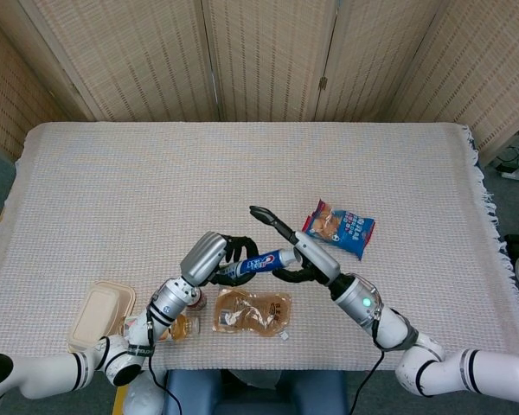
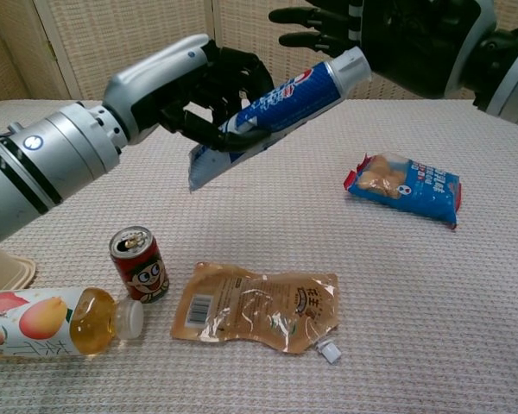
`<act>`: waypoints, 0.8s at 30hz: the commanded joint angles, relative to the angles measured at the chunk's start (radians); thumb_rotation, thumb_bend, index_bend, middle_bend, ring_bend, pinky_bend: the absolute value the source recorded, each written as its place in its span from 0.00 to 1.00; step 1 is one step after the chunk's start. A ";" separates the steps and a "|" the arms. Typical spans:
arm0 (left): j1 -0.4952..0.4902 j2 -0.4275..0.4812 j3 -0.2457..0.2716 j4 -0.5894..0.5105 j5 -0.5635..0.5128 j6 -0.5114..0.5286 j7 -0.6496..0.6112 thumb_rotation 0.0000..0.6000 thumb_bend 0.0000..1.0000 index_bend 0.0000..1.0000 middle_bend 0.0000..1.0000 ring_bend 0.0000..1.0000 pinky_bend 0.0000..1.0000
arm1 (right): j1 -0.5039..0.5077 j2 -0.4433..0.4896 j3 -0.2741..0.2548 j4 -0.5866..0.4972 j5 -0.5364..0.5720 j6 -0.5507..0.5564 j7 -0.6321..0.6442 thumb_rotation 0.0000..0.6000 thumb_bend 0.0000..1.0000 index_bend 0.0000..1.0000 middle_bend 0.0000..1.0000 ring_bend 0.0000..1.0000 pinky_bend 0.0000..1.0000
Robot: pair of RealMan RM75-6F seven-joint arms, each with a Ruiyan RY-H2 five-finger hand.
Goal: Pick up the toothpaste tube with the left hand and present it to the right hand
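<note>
My left hand grips a blue and white toothpaste tube around its lower half and holds it above the table, cap end tilted up toward the right. In the head view the tube lies between both hands. My right hand is open, its fingers spread just above and behind the tube's white cap. In the head view the right hand brackets the cap end, its upper fingers stretched past it and its thumb curled below. I cannot tell whether it touches the tube.
A blue snack packet lies at the right. Below the tube are a tan spouted pouch, a red can, a juice bottle on its side and a beige lunch box. The table has a woven cloth.
</note>
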 commanded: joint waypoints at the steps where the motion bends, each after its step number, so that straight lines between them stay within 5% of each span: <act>1: -0.001 0.000 -0.001 -0.001 0.000 -0.001 0.001 1.00 0.76 0.78 0.81 0.72 0.70 | 0.000 -0.013 0.000 0.007 0.004 0.007 -0.003 0.29 0.13 0.00 0.00 0.00 0.00; 24: -0.003 -0.020 -0.011 0.028 0.006 0.022 -0.092 1.00 0.76 0.78 0.81 0.72 0.70 | 0.005 -0.065 0.000 0.062 -0.012 0.045 0.177 0.28 0.13 0.00 0.00 0.00 0.00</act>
